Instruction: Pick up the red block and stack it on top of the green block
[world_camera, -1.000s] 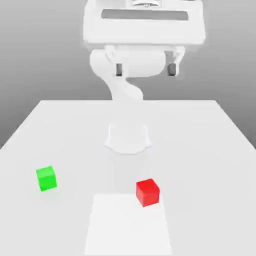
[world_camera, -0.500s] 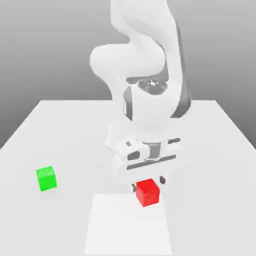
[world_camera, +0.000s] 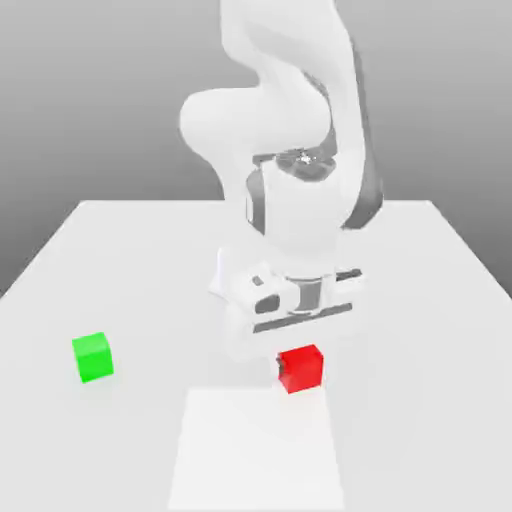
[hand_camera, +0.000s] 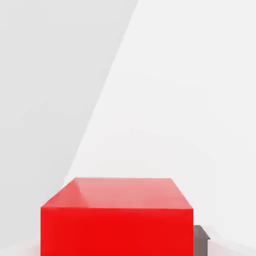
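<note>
The red block (world_camera: 301, 370) sits directly under the white hand, near the front of the table, and looks lifted slightly off the surface. My gripper (world_camera: 300, 354) is shut on the red block, with the hand covering its top. In the hand view the red block (hand_camera: 117, 215) is very close, and one dark fingertip (hand_camera: 201, 240) shows against its side. The green block (world_camera: 92, 357) rests on the table toward the exterior view's left, well apart from the hand.
The white table (world_camera: 430, 290) stretches wide around both blocks. A slightly brighter rectangular patch (world_camera: 255, 455) lies at the front, just below the red block. The arm's base and body (world_camera: 290, 200) rise behind the hand.
The arm came down from high above onto the red block. The gripper closed on it, and the block now sits a little higher and further back than before.
</note>
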